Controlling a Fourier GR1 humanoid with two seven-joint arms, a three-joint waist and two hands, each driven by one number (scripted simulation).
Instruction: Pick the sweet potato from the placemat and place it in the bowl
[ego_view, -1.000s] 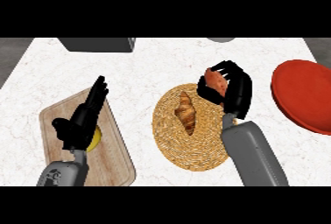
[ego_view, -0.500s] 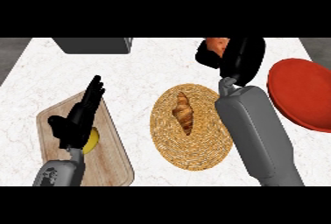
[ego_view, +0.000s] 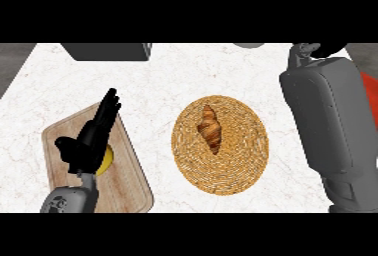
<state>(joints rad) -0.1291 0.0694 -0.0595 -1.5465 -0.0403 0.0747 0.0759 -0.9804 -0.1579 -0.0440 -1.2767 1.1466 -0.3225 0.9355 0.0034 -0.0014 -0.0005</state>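
Resting with straight fingers, left hand (ego_view: 88, 145); one croissant (ego_view: 210, 129) on one placemat (ego_view: 221, 172).

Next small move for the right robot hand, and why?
Probably draw the right robot hand back toward the bowl: it sits at the counter's far edge, beyond the bowl, which peeks out beside the forearm. The sweet potato is hidden.

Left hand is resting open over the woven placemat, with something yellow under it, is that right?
No. In the head view the left hand rests open over the wooden cutting board, not the woven placemat; the yellow thing is under it.
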